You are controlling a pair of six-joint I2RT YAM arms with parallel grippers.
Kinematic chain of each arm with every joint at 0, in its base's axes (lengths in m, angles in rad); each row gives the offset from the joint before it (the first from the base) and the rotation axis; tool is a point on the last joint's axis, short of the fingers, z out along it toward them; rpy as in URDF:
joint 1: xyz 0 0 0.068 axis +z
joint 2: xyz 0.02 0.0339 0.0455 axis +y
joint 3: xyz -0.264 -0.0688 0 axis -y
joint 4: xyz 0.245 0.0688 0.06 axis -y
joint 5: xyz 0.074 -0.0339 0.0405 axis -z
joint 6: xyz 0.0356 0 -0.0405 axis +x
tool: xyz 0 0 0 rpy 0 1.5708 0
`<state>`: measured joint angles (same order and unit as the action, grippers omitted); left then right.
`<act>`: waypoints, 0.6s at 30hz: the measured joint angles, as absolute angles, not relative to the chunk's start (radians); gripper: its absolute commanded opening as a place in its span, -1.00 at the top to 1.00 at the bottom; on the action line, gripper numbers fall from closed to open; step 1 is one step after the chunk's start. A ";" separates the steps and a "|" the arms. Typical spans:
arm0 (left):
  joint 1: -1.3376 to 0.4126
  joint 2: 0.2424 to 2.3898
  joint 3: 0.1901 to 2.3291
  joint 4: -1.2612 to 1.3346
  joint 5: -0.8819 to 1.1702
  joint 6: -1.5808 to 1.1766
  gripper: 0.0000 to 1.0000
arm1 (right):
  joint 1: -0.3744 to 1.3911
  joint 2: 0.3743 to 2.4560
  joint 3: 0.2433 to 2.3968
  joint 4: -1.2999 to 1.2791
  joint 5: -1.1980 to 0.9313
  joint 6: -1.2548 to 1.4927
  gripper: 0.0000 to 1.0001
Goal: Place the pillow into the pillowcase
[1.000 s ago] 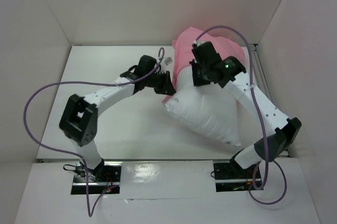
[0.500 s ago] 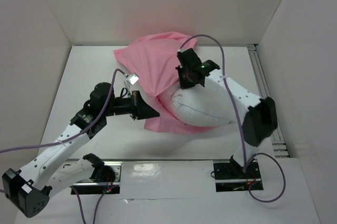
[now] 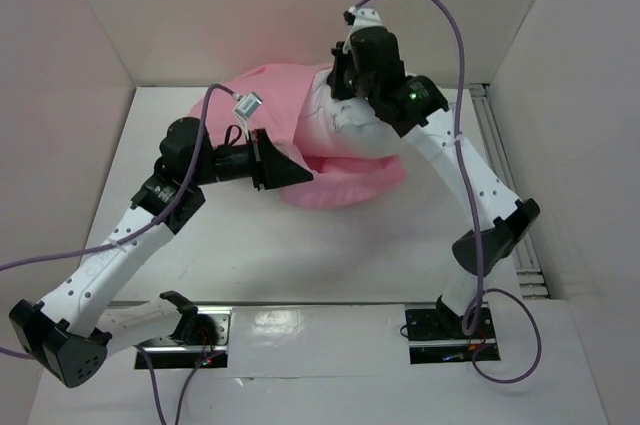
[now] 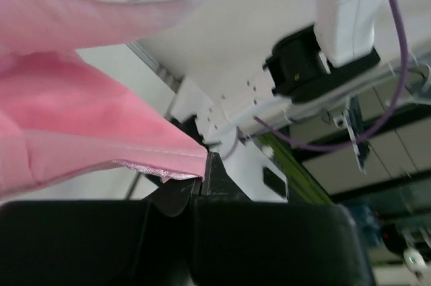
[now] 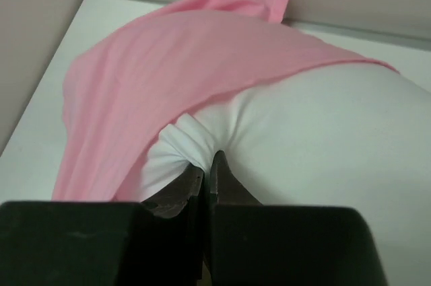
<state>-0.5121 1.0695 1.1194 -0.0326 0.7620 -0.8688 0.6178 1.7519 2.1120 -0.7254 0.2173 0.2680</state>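
Note:
The pink pillowcase (image 3: 262, 95) lies bunched at the back middle of the table, draped over and under the white pillow (image 3: 350, 133). A large part of the pillow shows outside the pink folds. My right gripper (image 3: 338, 105) is raised near the back wall, shut on a gathered fold of the pillow (image 5: 323, 138); in the right wrist view the gripper (image 5: 209, 161) pinches white cloth beside the pillowcase (image 5: 148, 77). My left gripper (image 3: 303, 175) reaches in from the left, shut on the pillowcase's hemmed edge (image 4: 101, 138), with the gripper (image 4: 200, 177) clamping its corner.
White walls box in the table on the left, back and right (image 3: 560, 65). A metal rail (image 3: 497, 150) runs along the right side. Purple cables (image 3: 455, 35) loop above both arms. The right arm's link (image 4: 343, 17) shows close by in the left wrist view.
My right gripper has lifted the pillow up and toward the back wall. More pink cloth now covers the pillow. My left gripper has moved up and slightly left, still holding the edge.

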 measured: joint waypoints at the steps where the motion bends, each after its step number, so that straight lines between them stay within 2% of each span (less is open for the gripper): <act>1: -0.528 1.055 1.088 0.021 0.771 -0.890 1.00 | 0.633 1.722 2.042 -0.686 0.221 0.277 1.00; 4: -0.606 0.986 0.920 0.085 0.750 -0.945 1.00 | 0.670 1.668 1.785 -0.602 0.201 0.324 1.00; 7: -0.665 0.908 0.791 -0.050 0.691 -0.941 0.96 | 0.696 1.710 1.596 -0.577 0.165 0.368 1.00; 8: -0.669 0.885 0.772 -0.113 0.661 -0.930 0.34 | 0.704 1.731 1.549 -0.576 0.154 0.381 1.00; 9: -0.668 0.863 0.764 -0.186 0.629 -0.910 -0.11 | 0.711 1.746 1.518 -0.578 0.139 0.395 1.00; 10: -0.664 0.847 0.767 -0.243 0.618 -0.899 -0.50 | 0.724 1.759 1.501 -0.581 0.117 0.410 0.90; 11: -0.661 0.831 0.783 -0.303 0.605 -0.878 -0.91 | 0.736 1.761 1.501 -0.582 0.102 0.417 0.49; 12: -0.661 0.823 0.813 -0.361 0.595 -0.855 -0.98 | 0.751 1.755 1.506 -0.587 0.092 0.424 0.26; 15: -0.655 0.836 0.967 -0.509 0.531 -0.795 -0.92 | 0.786 1.703 1.525 -0.595 0.093 0.430 -0.42; 18: -0.646 0.872 1.132 -0.603 0.446 -0.725 -0.57 | 0.784 1.599 1.523 -0.623 0.134 0.426 -0.55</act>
